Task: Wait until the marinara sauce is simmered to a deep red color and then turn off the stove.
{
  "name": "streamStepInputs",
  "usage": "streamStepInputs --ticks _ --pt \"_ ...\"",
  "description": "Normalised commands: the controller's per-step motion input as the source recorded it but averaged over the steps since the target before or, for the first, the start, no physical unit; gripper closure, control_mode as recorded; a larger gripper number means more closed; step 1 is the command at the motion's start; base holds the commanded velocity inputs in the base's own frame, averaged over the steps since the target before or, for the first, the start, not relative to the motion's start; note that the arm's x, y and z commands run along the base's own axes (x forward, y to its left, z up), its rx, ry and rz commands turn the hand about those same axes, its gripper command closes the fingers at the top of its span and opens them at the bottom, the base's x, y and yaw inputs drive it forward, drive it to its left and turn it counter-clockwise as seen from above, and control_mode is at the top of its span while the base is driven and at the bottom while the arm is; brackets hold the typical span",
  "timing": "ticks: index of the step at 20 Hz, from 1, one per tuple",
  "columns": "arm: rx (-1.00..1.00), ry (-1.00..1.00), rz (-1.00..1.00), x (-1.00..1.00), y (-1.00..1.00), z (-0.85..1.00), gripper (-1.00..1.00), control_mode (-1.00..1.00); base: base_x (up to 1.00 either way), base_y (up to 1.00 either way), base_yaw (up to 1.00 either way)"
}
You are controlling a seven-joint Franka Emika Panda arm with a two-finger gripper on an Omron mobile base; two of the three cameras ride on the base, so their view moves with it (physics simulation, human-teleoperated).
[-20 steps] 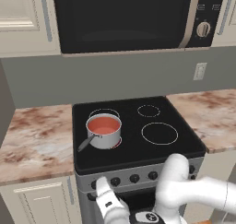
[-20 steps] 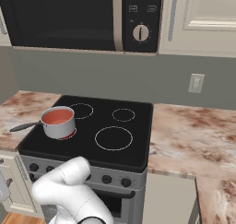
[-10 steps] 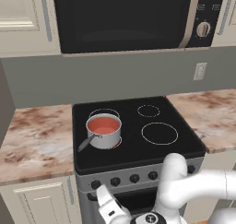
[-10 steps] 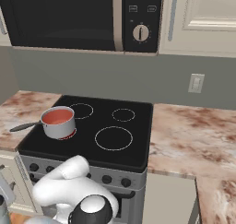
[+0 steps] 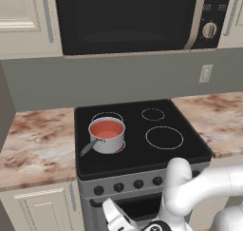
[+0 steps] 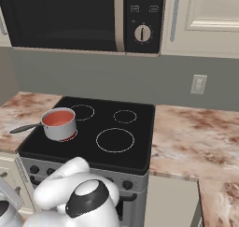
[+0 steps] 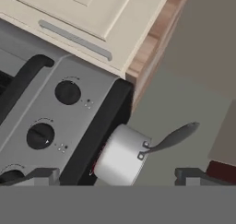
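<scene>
smooth orange-red marinara sauce (image 5: 106, 129) (round), glassy stove (image 5: 142, 147)

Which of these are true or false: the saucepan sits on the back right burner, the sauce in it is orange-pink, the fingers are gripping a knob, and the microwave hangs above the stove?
1. The saucepan sits on the back right burner. False: it is on the front left ring.
2. The marinara sauce looks orange-pink. True.
3. The fingers are gripping a knob. False: they stand open, touching nothing.
4. The microwave hangs above the stove. True.
</scene>
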Motion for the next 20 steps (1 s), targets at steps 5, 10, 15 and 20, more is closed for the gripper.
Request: streamStepInputs --ticks 5,10,15,20 --pt "0.00 -0.13 0.02 0.00 0.00 -0.13 -1.00 -1.00 0.00 0.00 0.00" --pt "0.00 -0.12 0.00 0.00 0.00 -0.09 -1.00 -1.00 0.00 0.00 0.00" --pt "0.00 -0.13 0.00 0.00 0.01 -0.01 -1.00 -1.00 0.00 0.00 0.00" --pt "0.02 -0.07 0.00 0.00 0.07 -0.01 -1.00 -1.00 0.00 0.00 0.00"
